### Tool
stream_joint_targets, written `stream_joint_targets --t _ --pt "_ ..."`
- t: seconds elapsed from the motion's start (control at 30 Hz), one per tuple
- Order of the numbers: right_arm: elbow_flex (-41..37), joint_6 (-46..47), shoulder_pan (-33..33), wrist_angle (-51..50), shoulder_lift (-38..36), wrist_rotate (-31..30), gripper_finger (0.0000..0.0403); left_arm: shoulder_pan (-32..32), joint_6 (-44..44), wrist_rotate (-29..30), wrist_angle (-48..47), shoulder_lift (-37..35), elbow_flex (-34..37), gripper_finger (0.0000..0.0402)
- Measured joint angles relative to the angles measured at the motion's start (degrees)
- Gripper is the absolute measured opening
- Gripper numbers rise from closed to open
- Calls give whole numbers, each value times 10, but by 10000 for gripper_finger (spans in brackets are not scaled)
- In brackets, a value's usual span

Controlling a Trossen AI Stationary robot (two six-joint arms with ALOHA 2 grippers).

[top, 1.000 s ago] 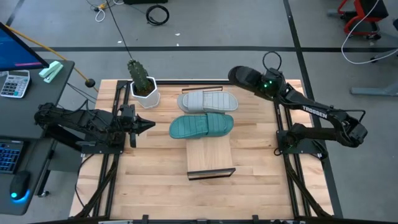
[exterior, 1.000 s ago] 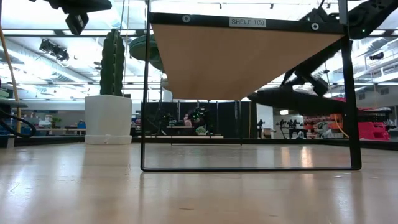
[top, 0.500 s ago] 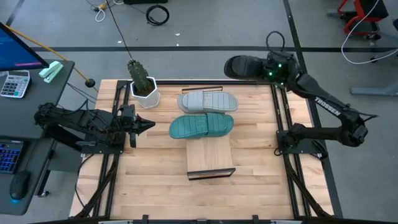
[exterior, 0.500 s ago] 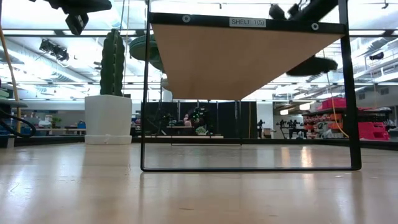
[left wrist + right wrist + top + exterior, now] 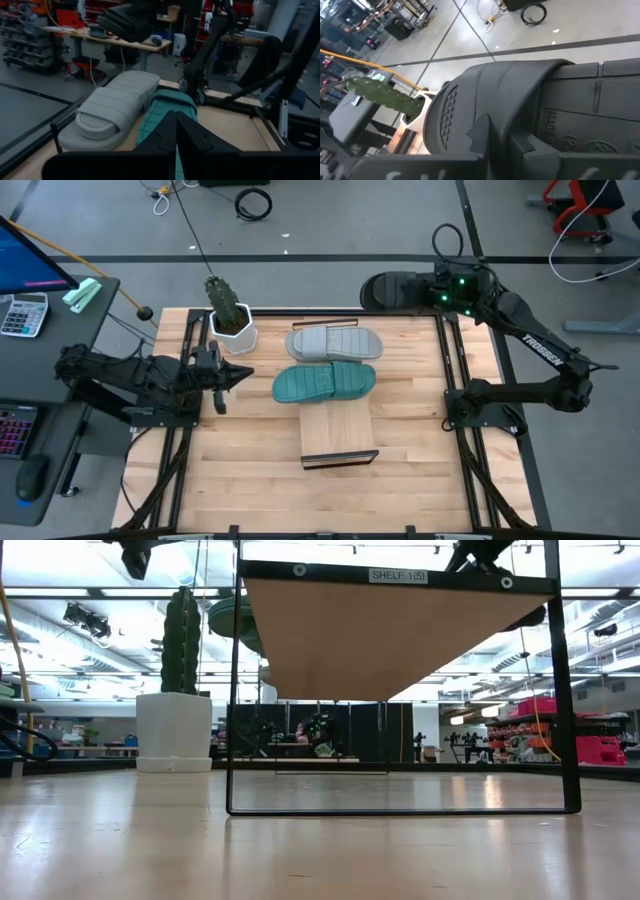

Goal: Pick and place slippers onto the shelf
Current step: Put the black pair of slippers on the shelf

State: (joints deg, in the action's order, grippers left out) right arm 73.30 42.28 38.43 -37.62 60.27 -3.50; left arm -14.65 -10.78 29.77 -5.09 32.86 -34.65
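Right claw [image 5: 437, 290] grips the black slipper [image 5: 395, 288], holding it in the air just past the far edge of the desk [image 5: 250, 470], beyond the shelf [image 5: 338, 430]. Left claw [image 5: 240, 373] is pinched shut on nothing, hovering to the left of the shelf, near the potted cactus [image 5: 229, 313]. On the shelf's far end lie the teal slipper [image 5: 323, 382] and, beyond it, the grey slipper [image 5: 334, 342], side by side.
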Motion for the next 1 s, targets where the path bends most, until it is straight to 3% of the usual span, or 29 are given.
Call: stream_joint_targets --t 0.43,0.6,0.77,1.0 --pt "0 84 -147 -23 2 -14 35 -38 70 37 138 55 0 6" --pt "0 122 -214 -20 2 -35 35 -67 91 79 141 65 -15 9" --pt "0 160 -281 -20 2 -55 35 -99 130 122 87 92 -74 6" --pt "0 215 -381 -18 2 -113 35 -129 97 162 -99 154 -181 13"
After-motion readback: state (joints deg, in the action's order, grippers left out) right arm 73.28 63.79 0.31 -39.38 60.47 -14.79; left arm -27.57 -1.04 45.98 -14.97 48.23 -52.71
